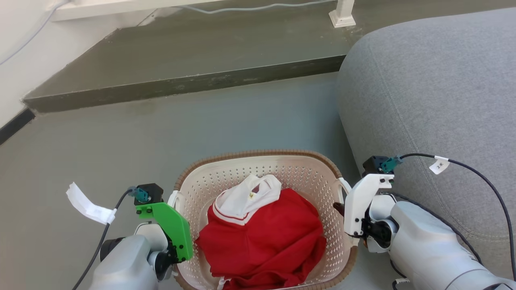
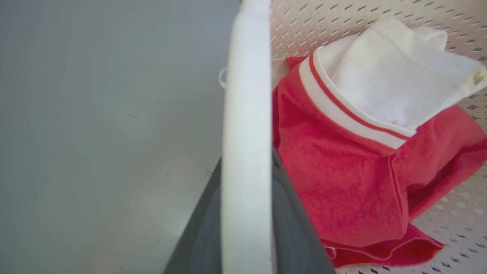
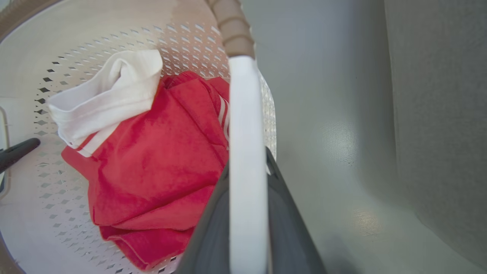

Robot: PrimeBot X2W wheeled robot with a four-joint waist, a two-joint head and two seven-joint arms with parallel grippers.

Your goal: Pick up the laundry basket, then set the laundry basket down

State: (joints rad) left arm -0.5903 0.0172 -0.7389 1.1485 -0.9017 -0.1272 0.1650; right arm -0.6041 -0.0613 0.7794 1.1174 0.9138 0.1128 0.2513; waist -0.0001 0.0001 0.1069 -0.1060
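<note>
cream perforated plastic, brown woven-look rim: laundry basket (image 1: 225,177) sits directly ahead of the robot, between the two arms. grey sofa (image 1: 423,100) is just beside its right side and grey floor (image 1: 121,141) is on the other sides. red garment (image 1: 262,237) with a white part (image 1: 250,193) on top lies inside.

left gripper (image 2: 246,171): jaws closed on the left handle (image 2: 245,114). the white bar runs up between the two dark fingers, one inside the basket wall and one outside. right gripper (image 3: 247,167): same hold on the right handle (image 3: 247,133).

key relation: the basket lies between the two holds, each arm on its own side, so neither arm is the nearer one. judgement: both wrists need to travel together and level, or the load tips. cannot tell whether the base is touching the floor or just off it. sofa crowds the right arm's path.
</note>
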